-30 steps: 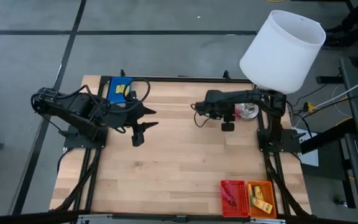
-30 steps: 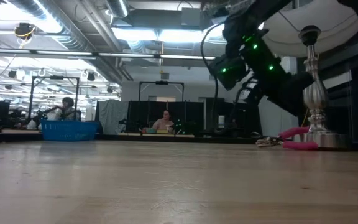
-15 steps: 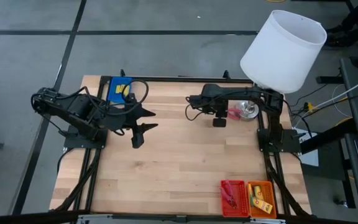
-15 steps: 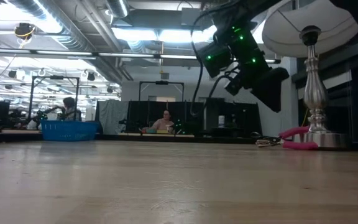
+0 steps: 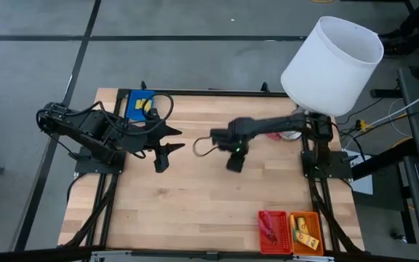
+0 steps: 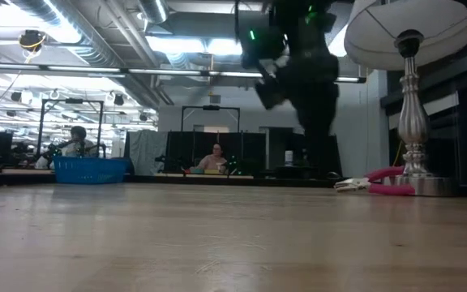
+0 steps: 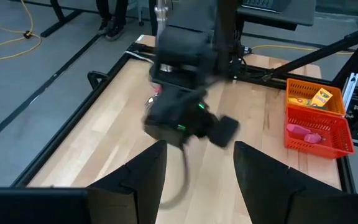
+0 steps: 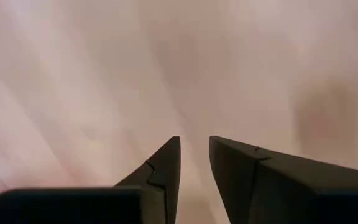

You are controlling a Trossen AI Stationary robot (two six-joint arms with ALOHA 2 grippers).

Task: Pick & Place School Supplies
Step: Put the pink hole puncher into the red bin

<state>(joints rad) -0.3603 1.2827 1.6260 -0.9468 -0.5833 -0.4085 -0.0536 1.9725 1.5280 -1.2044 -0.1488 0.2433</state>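
A pink-handled plier tool [image 6: 379, 186] lies flat on the table beside the lamp's base. A yellow packet lies in the orange tray [image 5: 305, 231], a red-handled tool lies in the red tray [image 5: 271, 231], and yellow pieces lie in the blue tray [image 5: 140, 104]. My right gripper [image 5: 233, 161] hangs over the middle of the table pointing down. Its fingers [image 8: 194, 142] stand a narrow gap apart with only bare wood below them. My left gripper [image 5: 169, 148] waits raised at the table's left, open, with nothing between its fingers [image 7: 197, 149].
A white-shaded lamp [image 5: 332, 62] stands at the far right corner, its metal stem [image 6: 412, 113] close behind the plier tool. The red and orange trays sit at the near right edge and the blue tray at the far left. People sit in the room beyond.
My right gripper has swung away from the lamp base toward the table's middle and a little nearer, tipping over until it points down. Its finger gap looks the same. The plier tool has stayed by the lamp base.
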